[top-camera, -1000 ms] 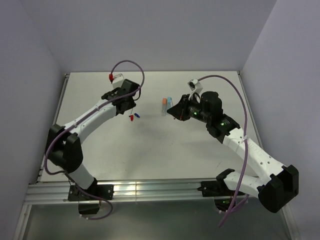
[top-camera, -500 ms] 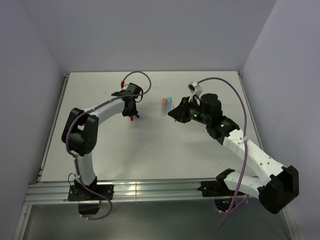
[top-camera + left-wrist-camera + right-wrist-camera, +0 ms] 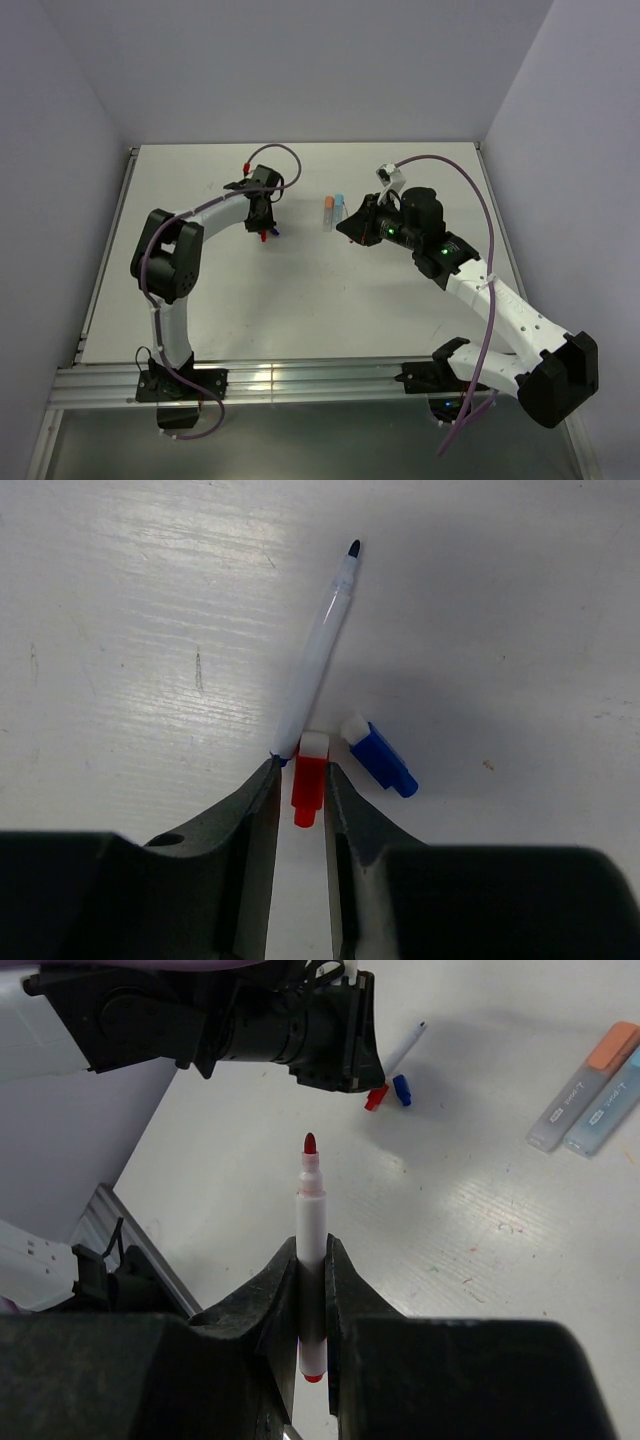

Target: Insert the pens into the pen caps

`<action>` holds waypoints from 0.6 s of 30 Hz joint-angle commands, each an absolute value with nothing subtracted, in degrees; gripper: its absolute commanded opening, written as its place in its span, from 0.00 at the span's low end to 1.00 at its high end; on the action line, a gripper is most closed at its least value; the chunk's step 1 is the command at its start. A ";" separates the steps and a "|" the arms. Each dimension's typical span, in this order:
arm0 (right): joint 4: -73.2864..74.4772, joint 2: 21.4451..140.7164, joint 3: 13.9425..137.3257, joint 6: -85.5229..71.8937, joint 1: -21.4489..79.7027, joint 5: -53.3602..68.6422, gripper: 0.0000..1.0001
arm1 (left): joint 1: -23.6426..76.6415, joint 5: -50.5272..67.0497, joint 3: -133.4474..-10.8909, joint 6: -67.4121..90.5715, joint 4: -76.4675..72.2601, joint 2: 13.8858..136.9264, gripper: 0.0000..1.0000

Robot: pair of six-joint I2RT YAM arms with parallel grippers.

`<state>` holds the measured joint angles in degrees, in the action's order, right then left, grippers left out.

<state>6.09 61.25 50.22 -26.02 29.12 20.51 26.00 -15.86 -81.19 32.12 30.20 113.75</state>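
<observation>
Now the left arm has folded in, and the left gripper sits nearly shut around the red cap on the table, not squeezing yet. Over to the right, the right gripper pinches the red pen tight. That pen and the black-tipped pen still need caps.

Counter: white, faintly scuffed. Left claw and right claw: black. Red cap: red with a white end. Blue cap: dark blue with a white end. Thin pen: whitish barrel, dark tip. Red-tipped pen: white barrel, red tip and red base. Orange marker: grey barrel, orange cap. Blue marker: pale blue. Cables: purple.
</observation>
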 commanded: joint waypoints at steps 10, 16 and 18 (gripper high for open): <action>5.19 60.29 50.27 -25.14 29.36 19.60 0.00 | 25.84 -14.15 -83.32 31.55 28.56 115.22 0.27; 5.19 60.47 50.27 -25.14 29.36 19.69 0.00 | 25.75 -13.80 -83.14 31.81 28.30 116.01 0.27; 5.10 60.47 50.36 -25.14 29.35 19.69 0.00 | 25.84 -13.80 -83.14 31.55 28.13 116.19 0.26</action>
<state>6.09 61.25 50.22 -25.87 29.12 20.36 25.96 -14.55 -81.41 32.14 29.43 115.90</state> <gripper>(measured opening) 0.165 0.267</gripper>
